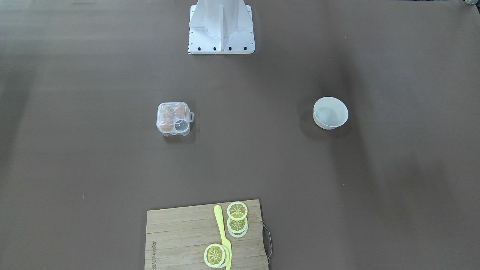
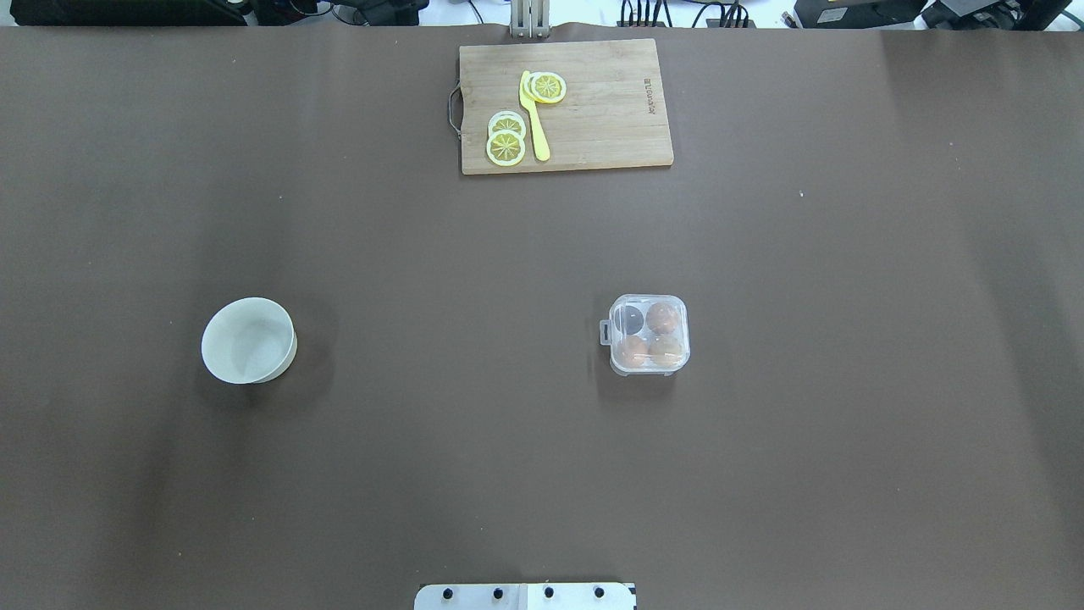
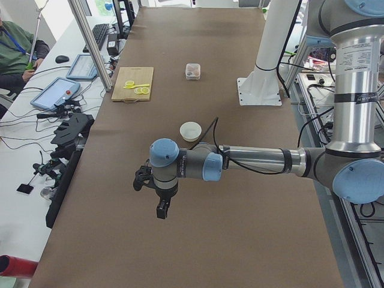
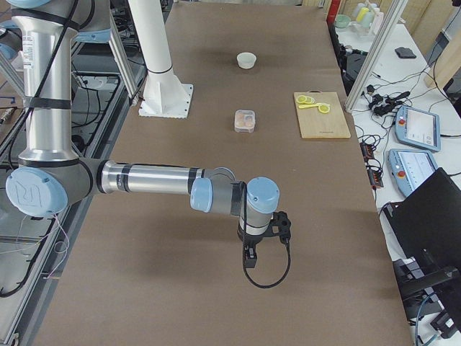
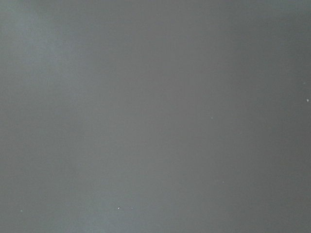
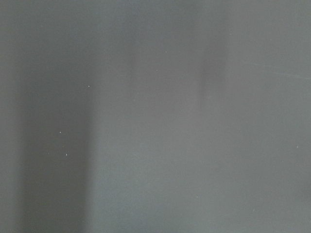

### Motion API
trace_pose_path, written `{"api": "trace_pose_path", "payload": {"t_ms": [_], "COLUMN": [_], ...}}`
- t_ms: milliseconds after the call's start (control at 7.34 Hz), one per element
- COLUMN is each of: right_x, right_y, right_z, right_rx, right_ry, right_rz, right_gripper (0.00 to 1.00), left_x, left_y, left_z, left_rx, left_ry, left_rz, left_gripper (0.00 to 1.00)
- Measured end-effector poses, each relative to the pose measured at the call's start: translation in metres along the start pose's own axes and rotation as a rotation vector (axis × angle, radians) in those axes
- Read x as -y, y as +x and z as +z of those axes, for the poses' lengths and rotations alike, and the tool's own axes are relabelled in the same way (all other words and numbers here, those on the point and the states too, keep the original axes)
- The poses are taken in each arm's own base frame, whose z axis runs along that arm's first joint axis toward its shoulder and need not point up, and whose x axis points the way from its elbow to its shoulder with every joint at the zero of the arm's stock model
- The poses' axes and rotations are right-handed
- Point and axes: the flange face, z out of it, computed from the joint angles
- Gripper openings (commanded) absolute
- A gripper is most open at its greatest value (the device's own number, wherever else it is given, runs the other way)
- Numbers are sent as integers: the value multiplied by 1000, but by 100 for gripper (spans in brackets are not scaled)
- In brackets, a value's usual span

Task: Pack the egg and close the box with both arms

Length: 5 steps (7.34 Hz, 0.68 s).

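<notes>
You see orange-brown eggs (image 2: pixel 663 318) in a clear box (image 2: pixel 628 319), a white bowl (image 2: pixel 248 341), yellow spoke-patterned lemon slices (image 2: pixel 506 147) on a tan board (image 2: pixel 610 102), a brown table (image 2: pixel 423 254).

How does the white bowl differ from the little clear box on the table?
The bowl is round, white and opaque; the box is squarish and see-through. The bowl is empty; the box holds three brown eggs. Both sit on the brown table.
</notes>
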Motion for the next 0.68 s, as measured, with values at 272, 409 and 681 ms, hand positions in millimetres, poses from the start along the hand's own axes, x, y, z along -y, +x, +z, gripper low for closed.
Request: {"api": "trace_pose_path", "payload": {"t_ms": [272, 409, 681], "right_x": [-4, -5, -5], "right_y": [1, 1, 0], "right_z": [3, 4, 5], "right_rx": [8, 8, 7], "right_ry": [-6, -7, -10], "right_rz": [5, 5, 3], "right_gripper": [100, 100, 100], "left_x": [1, 1, -2], "left_y": [2, 2, 1], "left_z": [-1, 0, 2], "left_rx": [-11, -17, -21], "left_ry": [5, 5, 0], "left_rz": [4, 3, -1], "left_gripper": [98, 98, 98]}}
